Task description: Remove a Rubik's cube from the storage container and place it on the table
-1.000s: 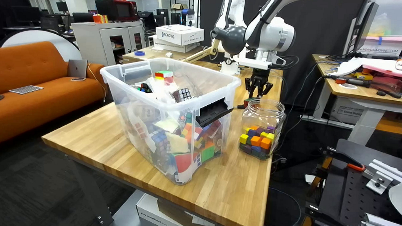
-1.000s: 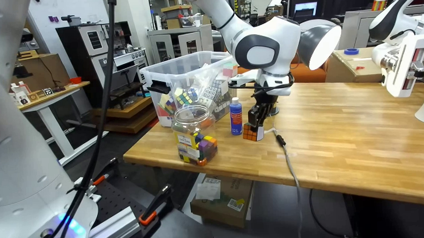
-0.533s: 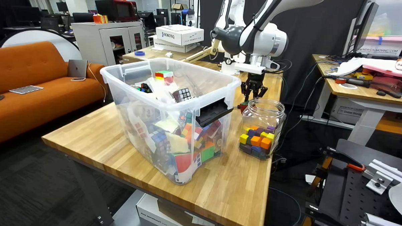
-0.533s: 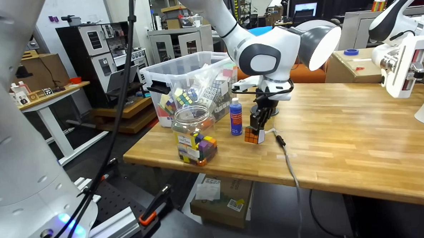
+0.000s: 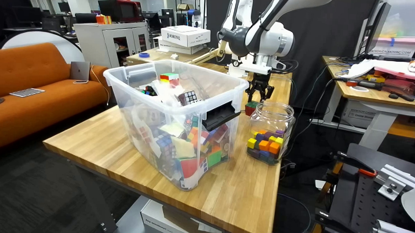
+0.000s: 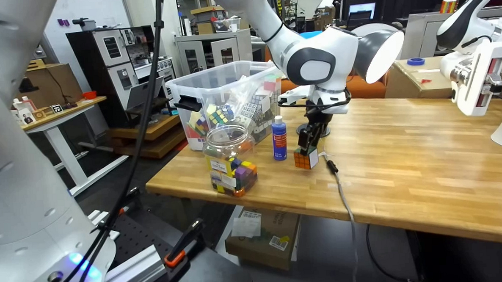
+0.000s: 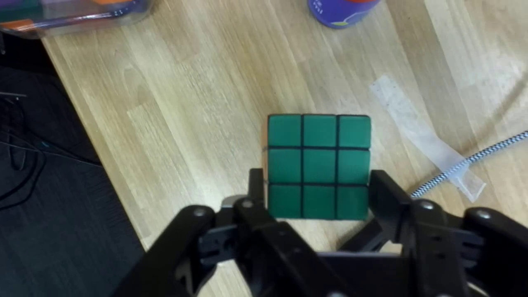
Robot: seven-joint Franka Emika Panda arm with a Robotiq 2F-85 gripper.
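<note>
The Rubik's cube [image 7: 319, 166] shows its green face up in the wrist view. It also shows in both exterior views [image 5: 250, 109] [image 6: 302, 160], very low over the table [image 6: 404, 159]; I cannot tell whether it touches the wood. My gripper [image 7: 316, 181] has a finger against each of two opposite sides of the cube and is opening; in an exterior view the gripper [image 6: 308, 143] points down and covers part of the cube. The storage container [image 5: 175, 108], a clear tub with a black latch, stands on the table holding several more cubes and white bags.
A clear jar of coloured blocks [image 5: 271, 115] stands near the table edge. A blue bottle [image 6: 279, 142] stands beside the cube. A grey lamp head [image 6: 380, 52] is close to my wrist. A cord [image 7: 466, 163] and a tape strip [image 7: 412, 123] lie on the table beside the cube.
My gripper and the cube have shifted a short way together, leftward in an exterior view and rightward in an exterior view. The container, jar and bottle have not moved.
</note>
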